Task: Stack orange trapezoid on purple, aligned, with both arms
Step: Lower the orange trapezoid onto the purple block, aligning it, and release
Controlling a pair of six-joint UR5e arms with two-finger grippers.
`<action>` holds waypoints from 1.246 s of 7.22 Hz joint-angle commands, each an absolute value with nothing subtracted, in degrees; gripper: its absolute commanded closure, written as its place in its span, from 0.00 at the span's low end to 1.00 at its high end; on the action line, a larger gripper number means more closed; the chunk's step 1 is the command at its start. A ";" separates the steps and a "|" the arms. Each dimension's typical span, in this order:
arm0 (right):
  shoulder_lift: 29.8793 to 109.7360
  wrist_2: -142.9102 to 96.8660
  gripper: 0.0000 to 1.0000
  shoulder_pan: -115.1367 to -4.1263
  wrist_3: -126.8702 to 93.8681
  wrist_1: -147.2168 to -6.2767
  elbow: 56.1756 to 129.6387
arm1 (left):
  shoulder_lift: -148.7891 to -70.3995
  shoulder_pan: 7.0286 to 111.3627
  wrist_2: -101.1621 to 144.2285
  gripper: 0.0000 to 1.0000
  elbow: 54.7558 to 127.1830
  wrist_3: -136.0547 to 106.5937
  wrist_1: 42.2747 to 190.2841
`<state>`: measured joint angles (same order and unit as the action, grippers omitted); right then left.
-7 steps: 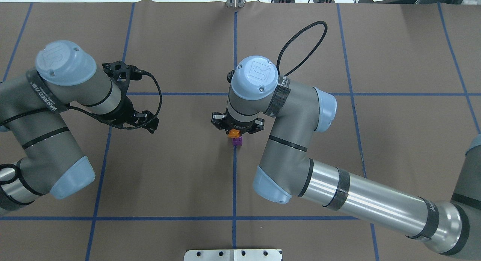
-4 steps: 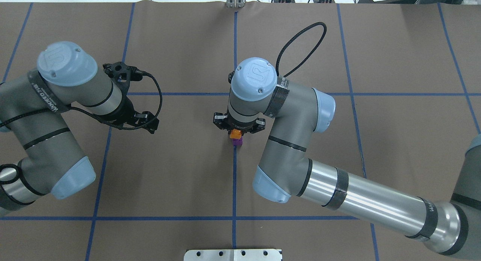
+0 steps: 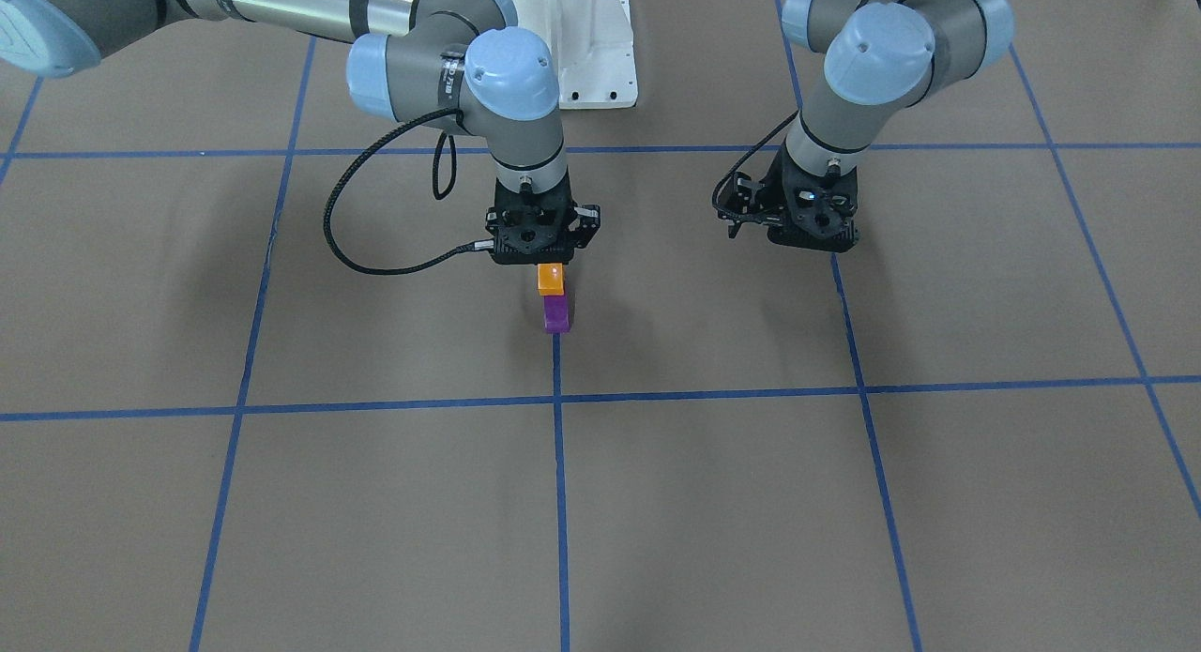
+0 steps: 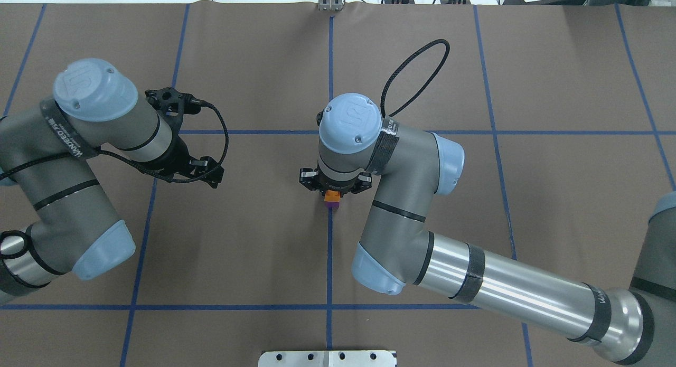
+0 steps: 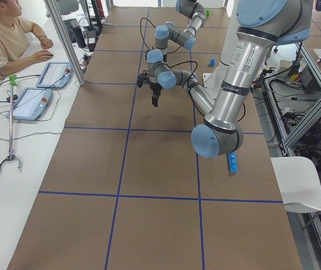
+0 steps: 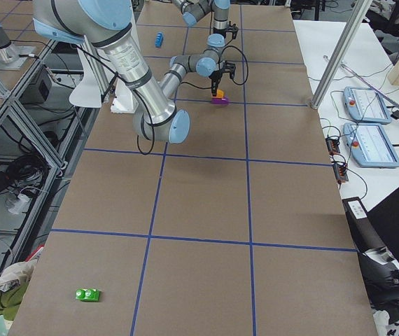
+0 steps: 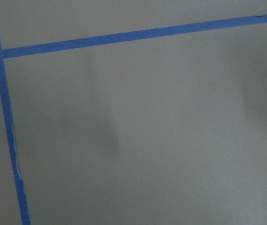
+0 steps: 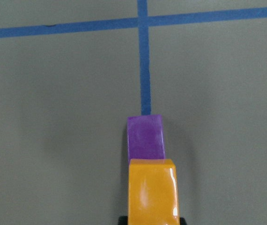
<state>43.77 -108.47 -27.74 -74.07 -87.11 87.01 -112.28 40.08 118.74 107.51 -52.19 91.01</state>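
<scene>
Orange trapezoid (image 3: 551, 278) tight within right gripper (image 3: 552, 266), just above purple (image 3: 555, 315); left gripper (image 3: 805, 237) empty, whether open or closed unclear.

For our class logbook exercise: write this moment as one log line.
right hand: grips orange trapezoid | position: above purple, seating unclear | left hand: idle, apart

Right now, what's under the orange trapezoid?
The purple block, standing on the blue tape line. Whether the two touch is hidden; the right gripper holds the orange trapezoid.

Bare mat (image 3: 713, 502) around purple (image 3: 556, 315), right arm (image 4: 396, 219) overhead, left arm (image 4: 68, 177) well apart
</scene>
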 commanded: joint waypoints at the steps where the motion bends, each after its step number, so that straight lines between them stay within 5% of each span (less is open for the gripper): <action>1: 43.77 -107.76 1.00 -27.16 -72.96 -87.10 86.66 | -112.24 40.17 118.74 0.00 107.67 -52.29 91.05; 7: 43.95 -107.14 1.00 -26.81 -70.93 -87.19 86.66 | -112.41 40.08 118.74 0.00 107.67 -52.47 91.05; 9: 43.86 -105.66 0.01 -26.46 -71.01 -87.27 86.92 | -112.41 39.99 118.74 0.00 107.58 -52.47 91.05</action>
